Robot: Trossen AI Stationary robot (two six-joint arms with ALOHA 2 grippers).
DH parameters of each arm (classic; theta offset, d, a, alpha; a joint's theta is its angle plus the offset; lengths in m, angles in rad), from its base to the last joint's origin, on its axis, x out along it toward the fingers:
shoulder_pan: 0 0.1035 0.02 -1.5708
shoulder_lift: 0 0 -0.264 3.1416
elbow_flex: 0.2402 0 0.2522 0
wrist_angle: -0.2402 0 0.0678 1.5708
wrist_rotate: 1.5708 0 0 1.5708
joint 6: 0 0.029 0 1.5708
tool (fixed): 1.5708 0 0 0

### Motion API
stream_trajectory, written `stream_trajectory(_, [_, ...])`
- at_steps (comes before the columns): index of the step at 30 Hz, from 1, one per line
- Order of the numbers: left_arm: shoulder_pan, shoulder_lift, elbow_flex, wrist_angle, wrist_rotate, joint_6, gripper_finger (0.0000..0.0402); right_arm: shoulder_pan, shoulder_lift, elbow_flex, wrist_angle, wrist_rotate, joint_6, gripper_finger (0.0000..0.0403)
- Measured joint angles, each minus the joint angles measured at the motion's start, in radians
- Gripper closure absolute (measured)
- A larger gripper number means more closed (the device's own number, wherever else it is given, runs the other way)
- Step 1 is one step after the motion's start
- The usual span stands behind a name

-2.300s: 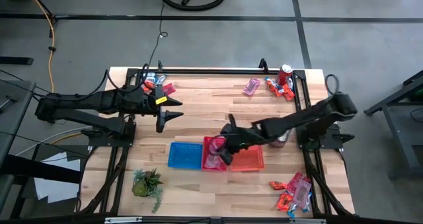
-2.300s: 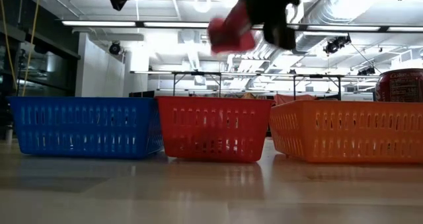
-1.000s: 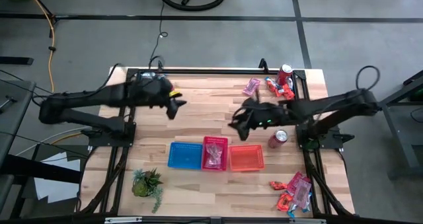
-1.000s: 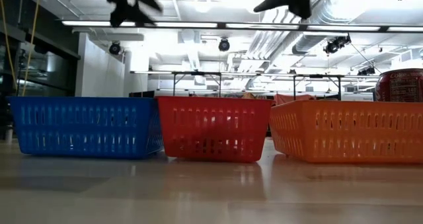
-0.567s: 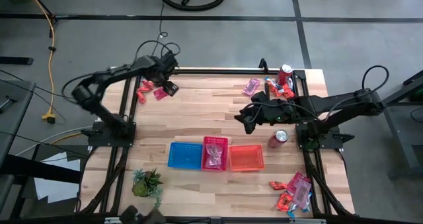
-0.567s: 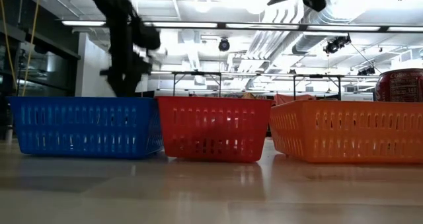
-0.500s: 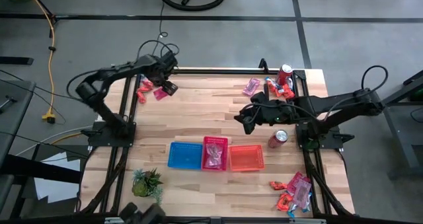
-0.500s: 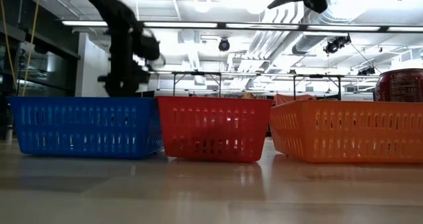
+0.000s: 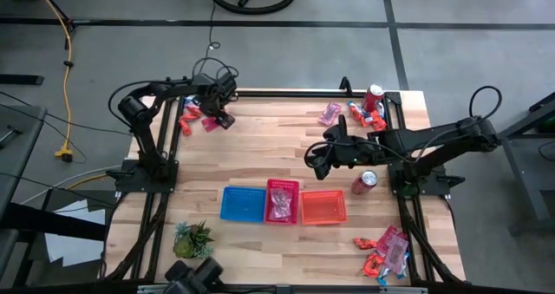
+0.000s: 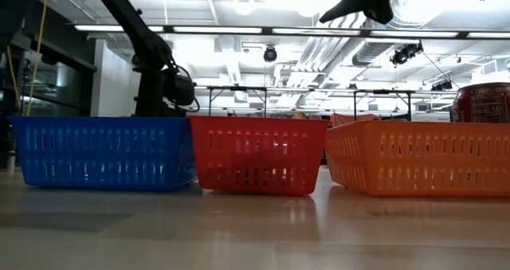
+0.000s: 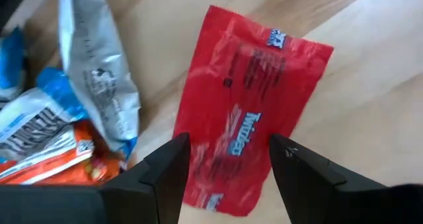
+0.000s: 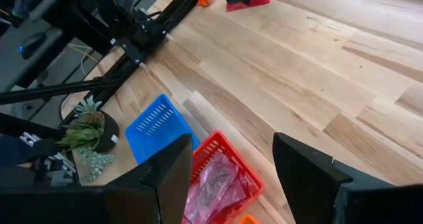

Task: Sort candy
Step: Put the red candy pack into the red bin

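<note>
Candy lies in a pile at the table's far left corner (image 9: 189,116). A red packet (image 11: 254,112) lies flat on the wood beside blue-and-silver packets (image 11: 99,85) and an orange one (image 11: 53,168). My left gripper (image 11: 228,161) points down, open, with one finger on each side of the red packet's end; in the high view it is over that pile (image 9: 223,119). My right gripper (image 9: 316,160) hangs open and empty above the table's middle. The red basket (image 9: 281,190) holds pink candy (image 12: 211,181).
The blue basket (image 9: 242,203), the red one and the orange basket (image 9: 323,207) stand in a row near the front. More candy lies far right (image 9: 364,114) and near right (image 9: 386,251). One soda can stands (image 9: 375,94), so does another. A plant (image 9: 192,240) stands near left.
My left gripper has swung from over the table's left middle toward the far left corner, gone down and tipped until it points down over the red packet. Its fingers have stayed open. My right gripper has let go of a pink packet, which now lies in the red basket. The other candy has not moved.
</note>
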Motion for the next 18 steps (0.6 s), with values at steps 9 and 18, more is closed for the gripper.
stream_trajectory(9, [-0.017,0.041,0.004,0.003,0.004,0.003,0.0228,0.012,0.000,0.000,0.000,-0.026,0.026,0.0199])
stream_trajectory(18, [-0.070,-0.057,-0.006,-0.032,0.007,0.039,0.0385,0.044,0.000,0.000,0.001,-0.017,0.015,0.0199])
